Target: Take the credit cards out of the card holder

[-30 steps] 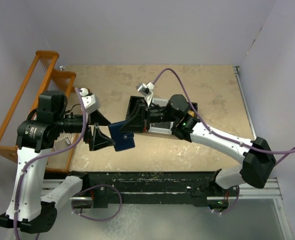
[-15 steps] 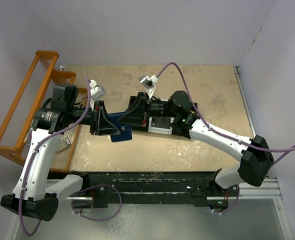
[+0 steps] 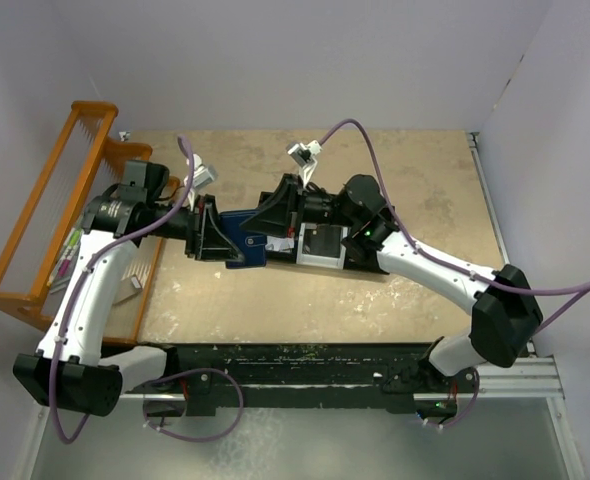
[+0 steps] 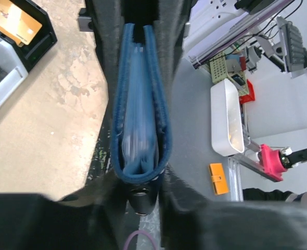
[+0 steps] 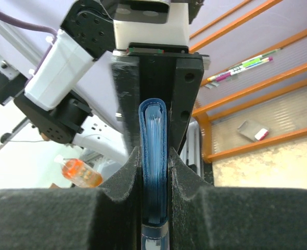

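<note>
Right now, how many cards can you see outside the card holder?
1: an orange card lies in a compartment of the black tray, seen from the left wrist. The right arm covers most of the tray from above, so more may be hidden.

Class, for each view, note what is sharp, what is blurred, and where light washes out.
Top view: even light, soft shadows on the table, all sharp. Left wrist view: wallet crisp, near left claw pads blurred. Right wrist view: right claw pads slightly soft, left background washed white.
</note>
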`<act>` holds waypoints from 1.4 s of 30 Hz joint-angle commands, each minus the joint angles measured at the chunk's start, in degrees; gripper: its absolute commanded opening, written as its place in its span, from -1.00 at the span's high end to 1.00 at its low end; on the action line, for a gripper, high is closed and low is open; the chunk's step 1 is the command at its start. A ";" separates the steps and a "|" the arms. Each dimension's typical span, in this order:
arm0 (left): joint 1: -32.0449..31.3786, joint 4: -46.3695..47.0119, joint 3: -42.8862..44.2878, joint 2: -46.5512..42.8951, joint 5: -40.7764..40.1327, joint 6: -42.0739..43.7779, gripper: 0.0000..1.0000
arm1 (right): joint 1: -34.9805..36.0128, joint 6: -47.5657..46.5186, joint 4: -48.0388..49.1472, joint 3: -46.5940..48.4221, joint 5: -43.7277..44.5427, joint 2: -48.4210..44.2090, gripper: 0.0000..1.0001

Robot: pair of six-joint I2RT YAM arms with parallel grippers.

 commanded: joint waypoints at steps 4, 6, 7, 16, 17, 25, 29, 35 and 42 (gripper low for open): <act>0.87 0.08 1.03 1.79 -2.00 1.08 1.00 | -1.09 0.29 -0.48 3.02 4.01 1.44 0.84; 1.20 -0.17 1.43 2.87 -5.24 0.90 1.00 | -1.09 -2.61 -8.51 4.71 9.06 1.58 0.15; 1.40 -0.03 1.85 3.30 -7.44 0.50 1.00 | -1.09 -4.30 -14.44 5.79 13.67 1.29 -0.06; 2.36 4.85 4.64 5.00 -24.95 -5.08 1.00 | 5.27 -9.64 -43.65 7.50 60.59 -6.52 -0.38; 2.36 5.12 4.95 4.99 -24.83 -5.43 1.00 | 6.76 -9.61 -44.59 7.95 62.95 -6.39 -0.35; 2.36 4.59 5.05 4.67 -26.87 -4.94 1.00 | 15.38 -10.06 -45.52 12.37 69.60 -2.66 -0.14; 2.36 4.50 4.95 4.63 -27.00 -4.92 1.00 | 17.36 -10.07 -45.18 14.01 69.96 -0.86 -0.07; 2.36 4.16 5.22 4.41 -27.54 -4.13 1.00 | 17.88 -9.41 -45.49 16.97 69.38 2.39 0.03; 2.36 3.28 5.12 4.42 -29.07 -3.19 1.00 | 18.81 -9.75 -45.51 19.58 69.31 5.57 0.03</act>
